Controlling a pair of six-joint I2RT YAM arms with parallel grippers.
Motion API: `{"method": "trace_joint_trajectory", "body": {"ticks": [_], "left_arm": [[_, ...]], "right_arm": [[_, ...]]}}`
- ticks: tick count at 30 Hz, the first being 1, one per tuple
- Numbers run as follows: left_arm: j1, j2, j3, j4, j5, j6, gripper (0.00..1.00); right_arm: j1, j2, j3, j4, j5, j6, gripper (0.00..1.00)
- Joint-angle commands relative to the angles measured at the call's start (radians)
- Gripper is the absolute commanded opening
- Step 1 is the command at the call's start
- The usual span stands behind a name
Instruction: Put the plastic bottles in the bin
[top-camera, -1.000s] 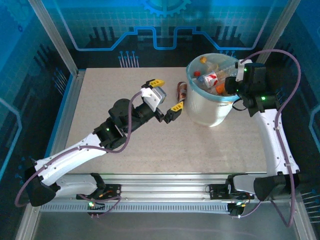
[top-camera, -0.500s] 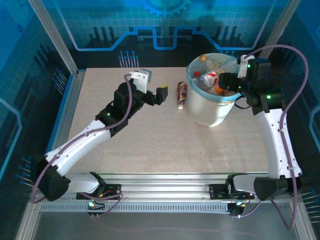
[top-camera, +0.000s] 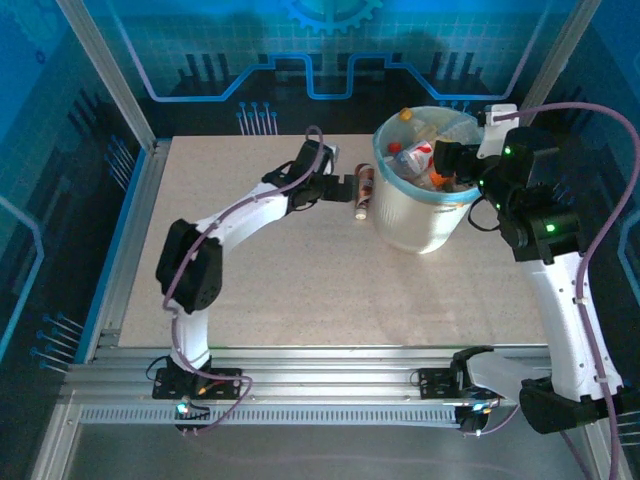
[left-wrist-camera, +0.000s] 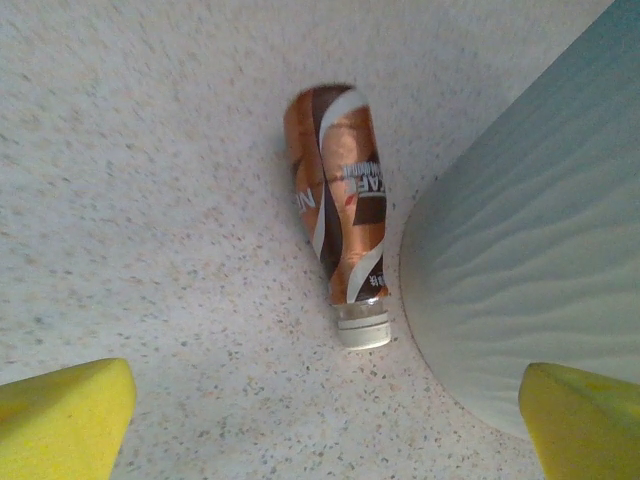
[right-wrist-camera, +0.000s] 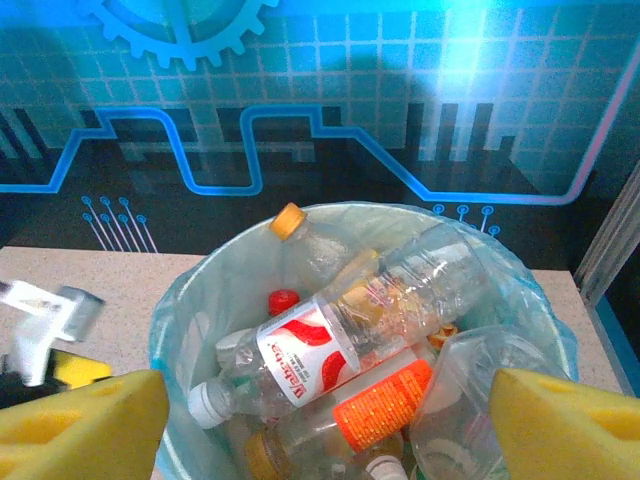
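Note:
A brown-and-orange labelled plastic bottle (left-wrist-camera: 340, 195) with a white cap (left-wrist-camera: 362, 327) lies on the table against the left side of the bin (left-wrist-camera: 530, 260). My left gripper (left-wrist-camera: 322, 430) is open just short of its cap end, with nothing between its yellow fingertips (left-wrist-camera: 60, 415). From above, that bottle (top-camera: 363, 190) lies between the left gripper (top-camera: 338, 186) and the bin (top-camera: 415, 225). The blue-lined bin (right-wrist-camera: 190, 290) holds several bottles, among them a red-and-white labelled one (right-wrist-camera: 305, 362) and an orange-labelled one (right-wrist-camera: 385, 405). My right gripper (right-wrist-camera: 325, 440) hangs open over them, empty.
The bin stands at the table's far right, close to the blue back wall (top-camera: 320, 60). The left arm (top-camera: 230, 225) stretches across the left half of the speckled tabletop (top-camera: 330, 290). Metal frame posts (top-camera: 105, 70) flank the table.
The left arm has reached out and swung its open gripper down toward the bottle beside the bin. The right gripper has opened over the bin and risen slightly.

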Motion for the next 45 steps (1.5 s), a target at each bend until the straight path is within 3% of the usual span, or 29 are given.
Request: {"method": "trace_joint_trajectory", "body": {"ticks": [1,18,28,33,39,45], "left_arm": [[0.012,0.095,0.123,-0.088,0.082,-0.026,0.99],[0.026,0.48,0.499,-0.198,0.179,-0.066,0.98],[0.035,0.606,0.618,-0.199,0.211,-0.101,0.91],[0.039,0.643,0.647,-0.206,0.17,-0.101,0.92],[0.043,0.698,0.734,-0.309,0.101,-0.057,0.84],[0.053,0.695,0.738,-0.337,0.1,-0.046,0.72]], "right_arm": [[0.018,0.007,-0.019,0.046,0.033,-0.025,0.84],[0.018,0.024,-0.061,0.091,0.047,-0.092,0.85],[0.013,0.038,-0.092,0.129,0.027,-0.133,0.86],[0.007,0.054,-0.095,0.144,0.021,-0.146,0.87],[-0.001,0.062,-0.089,0.135,0.013,-0.146,0.87],[-0.005,0.067,-0.086,0.14,-0.001,-0.136,0.87]]}}
